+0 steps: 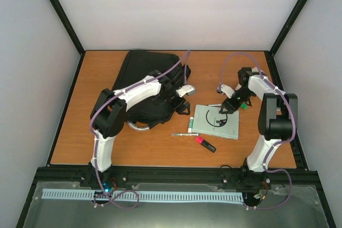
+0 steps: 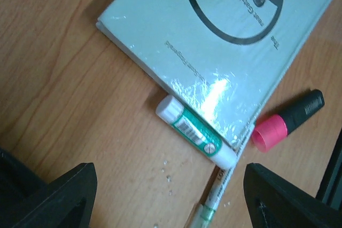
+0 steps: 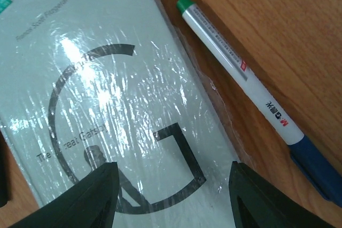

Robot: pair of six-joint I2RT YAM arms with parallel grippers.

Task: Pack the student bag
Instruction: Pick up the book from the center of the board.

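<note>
The student bag [image 1: 144, 78], black and soft, lies at the back left of the table, and my left arm reaches across it. Just past the bag's right edge, my left gripper [image 1: 183, 104] [image 2: 171, 201] is open above bare wood, with nothing between its fingers. A green-and-white glue stick [image 2: 195, 130] lies just ahead of it against a pale shrink-wrapped book [image 2: 214, 36]. My right gripper [image 1: 227, 108] [image 3: 173, 185] hangs open over that book's [image 3: 107, 105] cover and holds nothing.
A pink highlighter with a black body [image 2: 288, 118] [image 1: 205, 144] lies near the book's front corner. One thin pen [image 2: 214, 201] [image 1: 181, 134] lies beside the glue stick. Another pen [image 3: 240, 68], with a green tip and a blue end, lies along the book's far edge.
</note>
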